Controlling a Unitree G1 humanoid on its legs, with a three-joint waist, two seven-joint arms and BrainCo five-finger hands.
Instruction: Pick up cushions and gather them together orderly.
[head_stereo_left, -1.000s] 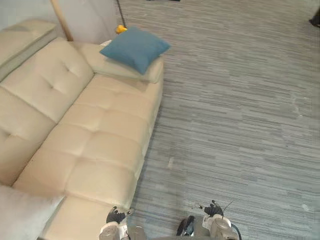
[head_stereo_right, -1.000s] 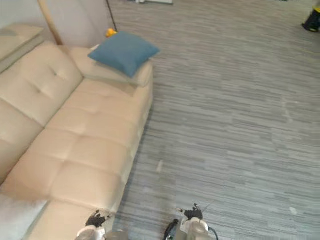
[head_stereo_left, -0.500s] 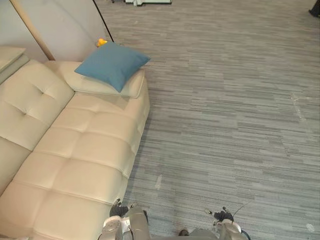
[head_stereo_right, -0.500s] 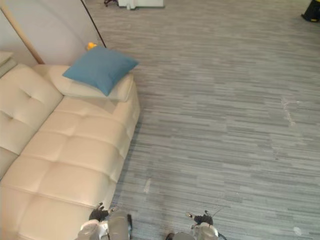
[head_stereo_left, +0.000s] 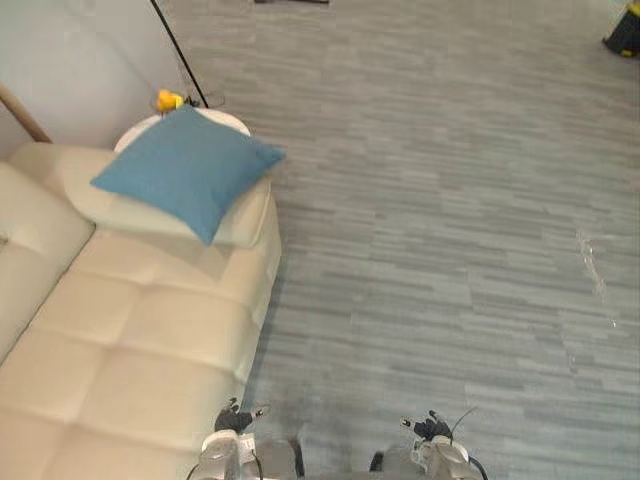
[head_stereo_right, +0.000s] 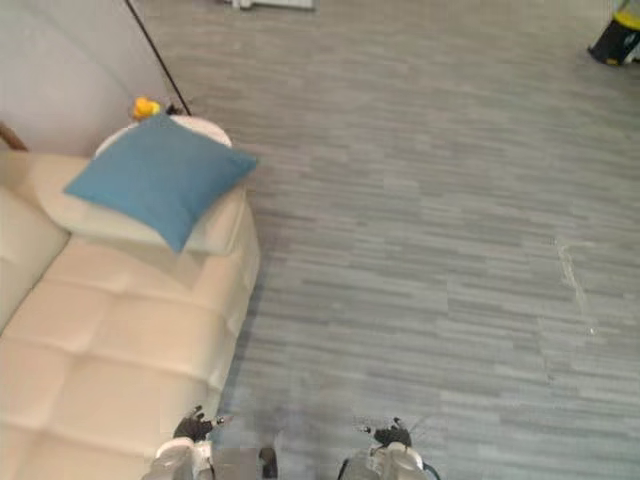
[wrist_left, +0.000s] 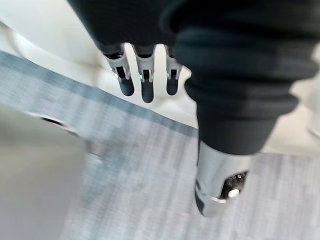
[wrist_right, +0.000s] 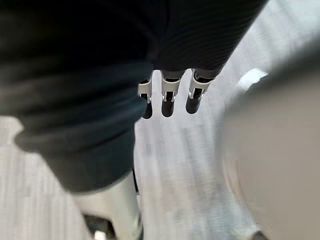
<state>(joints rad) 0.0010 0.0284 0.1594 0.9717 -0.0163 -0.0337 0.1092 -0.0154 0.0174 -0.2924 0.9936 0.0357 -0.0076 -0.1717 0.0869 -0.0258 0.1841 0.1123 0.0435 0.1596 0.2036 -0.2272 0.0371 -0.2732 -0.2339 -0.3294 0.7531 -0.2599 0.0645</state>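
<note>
A blue square cushion (head_stereo_left: 185, 168) lies tilted on the cream armrest pad (head_stereo_left: 240, 225) at the far end of the beige sofa (head_stereo_left: 130, 350). Both hands hang low at the near edge, well short of the cushion. My left hand (head_stereo_left: 229, 443) is beside the sofa's front corner, and its wrist view shows its fingers (wrist_left: 146, 82) straight and the thumb (wrist_left: 216, 190) apart, holding nothing. My right hand (head_stereo_left: 433, 447) is over the carpet with its fingers (wrist_right: 169, 97) straight and empty.
A small round white side table (head_stereo_left: 225, 118) with a yellow object (head_stereo_left: 167, 100) stands behind the sofa's end, next to a slanted black pole (head_stereo_left: 180, 52) and a pale wall. Grey striped carpet (head_stereo_left: 450, 220) spreads to the right. A dark and yellow thing (head_stereo_left: 625, 30) sits far right.
The camera has shifted: the sofa and blue cushion now sit lower and further left and look larger. A pale cushion at the lower left has left the picture. Both hands still hang empty.
</note>
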